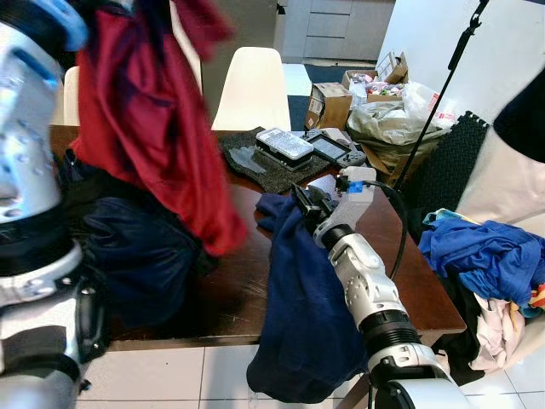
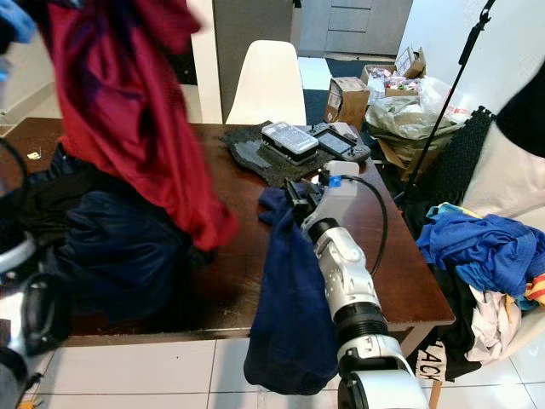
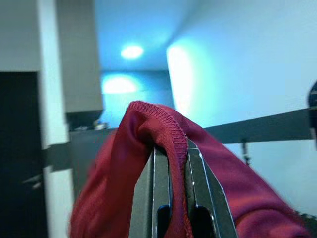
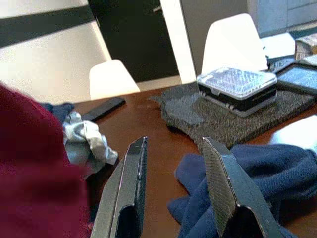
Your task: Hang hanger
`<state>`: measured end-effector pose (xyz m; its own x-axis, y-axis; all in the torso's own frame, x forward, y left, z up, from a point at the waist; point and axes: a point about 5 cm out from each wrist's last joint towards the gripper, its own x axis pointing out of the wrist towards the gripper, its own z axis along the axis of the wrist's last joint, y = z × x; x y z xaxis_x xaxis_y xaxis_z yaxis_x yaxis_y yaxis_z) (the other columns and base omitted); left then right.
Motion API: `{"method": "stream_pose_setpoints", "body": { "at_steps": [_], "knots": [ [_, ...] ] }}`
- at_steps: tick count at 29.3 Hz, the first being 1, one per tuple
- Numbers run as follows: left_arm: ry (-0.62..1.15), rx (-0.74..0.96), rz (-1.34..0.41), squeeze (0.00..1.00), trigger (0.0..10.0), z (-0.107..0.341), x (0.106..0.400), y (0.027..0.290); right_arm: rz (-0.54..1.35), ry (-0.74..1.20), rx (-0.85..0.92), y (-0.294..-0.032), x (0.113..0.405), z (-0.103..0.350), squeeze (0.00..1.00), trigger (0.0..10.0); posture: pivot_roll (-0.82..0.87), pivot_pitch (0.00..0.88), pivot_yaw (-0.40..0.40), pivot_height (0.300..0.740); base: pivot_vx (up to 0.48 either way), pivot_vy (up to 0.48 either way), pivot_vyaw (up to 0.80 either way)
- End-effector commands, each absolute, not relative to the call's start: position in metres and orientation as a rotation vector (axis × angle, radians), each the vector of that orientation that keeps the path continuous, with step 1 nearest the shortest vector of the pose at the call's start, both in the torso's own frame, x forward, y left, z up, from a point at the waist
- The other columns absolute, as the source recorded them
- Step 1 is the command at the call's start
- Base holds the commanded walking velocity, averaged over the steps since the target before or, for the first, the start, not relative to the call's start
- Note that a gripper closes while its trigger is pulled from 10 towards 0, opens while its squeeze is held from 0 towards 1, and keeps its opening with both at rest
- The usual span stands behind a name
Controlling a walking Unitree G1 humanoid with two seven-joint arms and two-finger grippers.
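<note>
A red garment [image 1: 153,128] hangs in the air over the left part of the dark wooden table [image 1: 230,294]. My left gripper [image 3: 178,148] is raised high and shut on the garment's stitched hem [image 3: 158,116]. A navy blue garment [image 1: 298,298] lies on the table's front right and droops over its edge. My right gripper [image 1: 305,203] hovers low over the table beside that blue cloth [image 4: 237,163], open, nothing between its fingers [image 4: 129,173]. No hanger can be made out.
A heap of dark navy clothes [image 1: 136,247] covers the table's left. A grey mat [image 1: 264,166] at the back holds a clear plastic case [image 1: 285,143] and a handheld device [image 1: 336,150]. White chair [image 1: 253,85] behind; black stand [image 1: 434,94] and blue clothes pile [image 1: 494,256] to the right.
</note>
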<state>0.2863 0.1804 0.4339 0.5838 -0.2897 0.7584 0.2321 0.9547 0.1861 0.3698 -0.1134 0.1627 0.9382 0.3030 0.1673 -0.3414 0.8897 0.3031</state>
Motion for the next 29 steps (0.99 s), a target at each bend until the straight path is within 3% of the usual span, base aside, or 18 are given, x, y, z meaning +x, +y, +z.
{"method": "stream_pose_setpoints", "body": {
  "at_steps": [1, 6, 13, 29],
  "knots": [
    [-0.954, 0.077, -0.332, 0.00, 0.0, 0.437, 0.280, 0.177, 0.313, -0.145, 0.350, -0.117, 0.369, 0.165, 0.00, 10.0, 0.12, 0.000, -0.048, 0.740, 0.000, 0.000, 0.00],
    [-1.007, 0.040, -0.326, 0.00, 0.0, 0.441, 0.277, 0.178, 0.287, -0.152, 0.348, -0.122, 0.370, 0.167, 0.00, 10.0, 0.11, 0.000, -0.050, 0.740, 0.000, 0.000, -0.26],
    [-1.113, -0.019, -0.422, 0.00, 0.0, 0.447, 0.271, 0.173, 0.223, -0.186, 0.361, -0.131, 0.373, 0.173, 0.00, 10.0, 0.11, 0.000, -0.045, 0.740, 0.000, 0.000, -0.80],
    [-1.163, -0.007, -0.514, 0.00, 0.0, 0.456, 0.266, 0.162, 0.173, -0.236, 0.374, -0.138, 0.373, 0.180, 0.00, 10.0, 0.12, 0.000, -0.039, 0.740, 0.000, 0.000, -0.80]
  ]
}}
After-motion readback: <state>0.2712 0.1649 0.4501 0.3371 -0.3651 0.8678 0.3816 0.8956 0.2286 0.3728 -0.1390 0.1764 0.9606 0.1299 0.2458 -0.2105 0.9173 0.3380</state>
